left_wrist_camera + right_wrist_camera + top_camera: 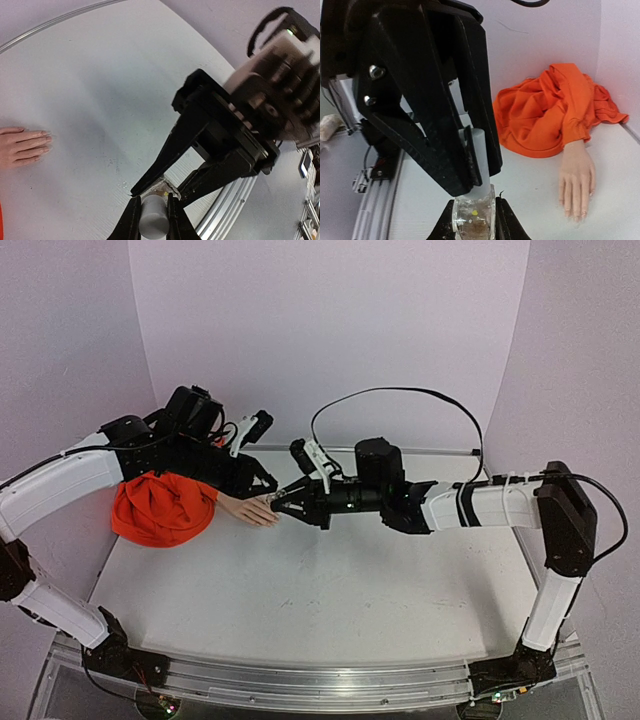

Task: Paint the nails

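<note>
2 grippers, tips meeting over the table. R gripper is pinched on 1 small clear bottle, one finger on each side of the glass. L gripper comes in from the opposite side w/ its fingers clamped on 1 white cap, which sits right on top of the bottle. Neither tool is spread.

1 mannequin hand lies palm down on the table. From the R gripper it is off to the right and a bit beyond the tips. From the L gripper it is well off to the left. In the top view its fingertips lie just beside the R gripper's tips. The nails point toward the grippers, too small to count. 1 orange sleeve is bunched up at the wrist, on the far side from both tools.
</note>
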`<state>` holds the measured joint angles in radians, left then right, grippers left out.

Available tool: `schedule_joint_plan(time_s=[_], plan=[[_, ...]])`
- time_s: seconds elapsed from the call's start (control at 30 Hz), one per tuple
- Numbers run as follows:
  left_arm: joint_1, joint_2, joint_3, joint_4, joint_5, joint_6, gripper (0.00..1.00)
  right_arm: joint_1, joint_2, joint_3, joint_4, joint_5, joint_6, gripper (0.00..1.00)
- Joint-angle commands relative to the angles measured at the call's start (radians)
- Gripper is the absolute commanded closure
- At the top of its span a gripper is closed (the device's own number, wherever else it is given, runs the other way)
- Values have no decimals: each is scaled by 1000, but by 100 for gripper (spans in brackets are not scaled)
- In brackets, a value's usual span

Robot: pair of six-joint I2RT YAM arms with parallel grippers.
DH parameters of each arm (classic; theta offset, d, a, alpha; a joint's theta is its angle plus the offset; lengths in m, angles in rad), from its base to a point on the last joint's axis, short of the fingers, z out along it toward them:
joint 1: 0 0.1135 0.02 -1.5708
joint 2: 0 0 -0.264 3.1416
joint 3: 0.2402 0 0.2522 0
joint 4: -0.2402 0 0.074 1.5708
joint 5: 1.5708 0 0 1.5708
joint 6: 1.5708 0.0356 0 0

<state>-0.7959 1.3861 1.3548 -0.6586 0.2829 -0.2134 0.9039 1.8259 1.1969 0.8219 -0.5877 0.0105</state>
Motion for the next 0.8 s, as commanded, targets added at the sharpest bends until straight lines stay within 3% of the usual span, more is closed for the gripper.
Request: schedule_joint_plan(time_s=[0.0,0.13,0.33,0.4,0.57,0.67,0.77], plan=[[-32,36,3,-26,230,113,100,36,-147,104,338,-398,150,100],[-32,33,20,-29,268,135,95,35,-156,98,339,-490,174,100],[-32,-40,22,-18,196,89,57,30,-221,-14,322,-305,149,100],[-31,-92,24,-13,122,47,39,30,-247,-53,263,-168,110,100],[-29,-226,-27,57,-34,-85,10,39,-306,-121,147,177,41,100],[-29,-263,-52,92,-81,-203,2,116,-319,-127,117,462,-18,100],[-29,-274,-50,117,-129,-313,2,204,-305,-106,115,764,-76,100]])
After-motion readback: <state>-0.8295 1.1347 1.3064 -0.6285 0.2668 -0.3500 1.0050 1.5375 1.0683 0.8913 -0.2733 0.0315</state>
